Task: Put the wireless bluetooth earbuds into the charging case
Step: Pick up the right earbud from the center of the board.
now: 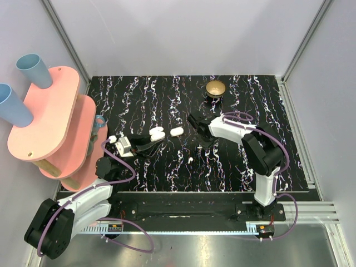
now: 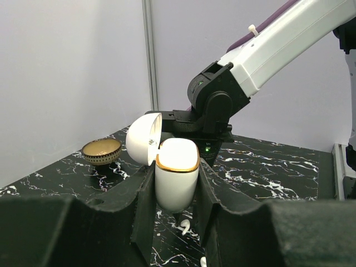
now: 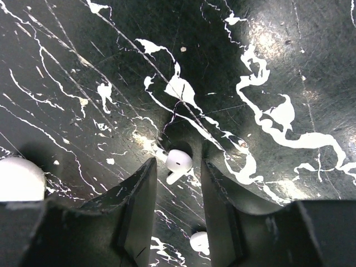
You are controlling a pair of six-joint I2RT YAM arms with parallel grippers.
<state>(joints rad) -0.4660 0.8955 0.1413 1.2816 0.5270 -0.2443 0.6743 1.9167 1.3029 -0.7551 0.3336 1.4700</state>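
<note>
The left fingers [image 2: 146, 206] pinch the open charging case [image 2: 177, 178], while the right fingers [image 3: 139, 206] stand spread around a tiny earbud [image 3: 179, 161] on the desk [image 3: 278, 55], probably light and slippery, best pinched across its round head.

Nothing legible: print inside the charging case [image 2: 177, 178] lid is too small.

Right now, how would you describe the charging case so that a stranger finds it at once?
Look at the black, white-veined table, then at the left arm's tool. Clamped in it is the charging case, a rounded white shell. Its open lid and gold rim distinguish it from the tiny earbuds lying on the table.
</note>
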